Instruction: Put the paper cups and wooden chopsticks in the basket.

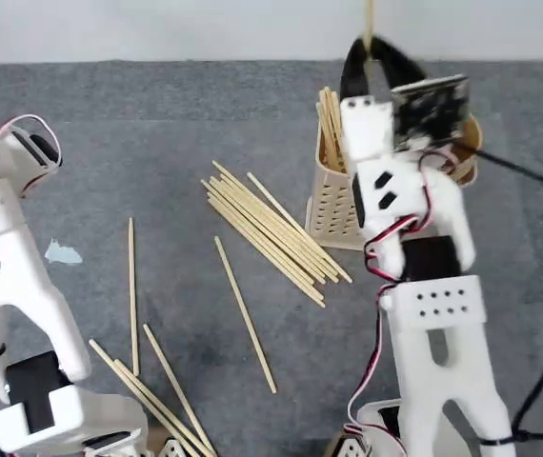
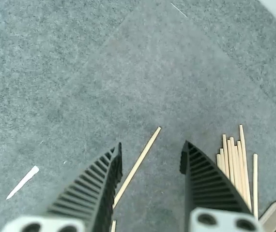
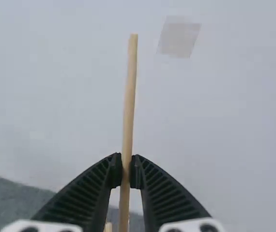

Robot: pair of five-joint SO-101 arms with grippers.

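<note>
My right gripper [image 1: 369, 46] is raised above the beige perforated basket [image 1: 331, 214] and is shut on one upright wooden chopstick [image 3: 130, 96]; in the right wrist view the gripper [image 3: 126, 160] clamps the stick low down. Several chopsticks [image 1: 331, 119] stand in the basket. A loose pile of chopsticks [image 1: 270, 231] lies to the left of the basket, with single sticks [image 1: 245, 314] nearer the front. My left gripper [image 2: 152, 145] hovers open over the carpet, above one lone chopstick [image 2: 137, 165]. A brown rounded thing [image 1: 468, 157], perhaps a paper cup, is half hidden behind the right arm.
Grey carpet covers the table. A small pale scrap [image 1: 62, 253] lies at the left. More chopsticks [image 1: 152, 390] lie near the left arm's base at the front. A black cable [image 1: 538, 190] runs along the right side.
</note>
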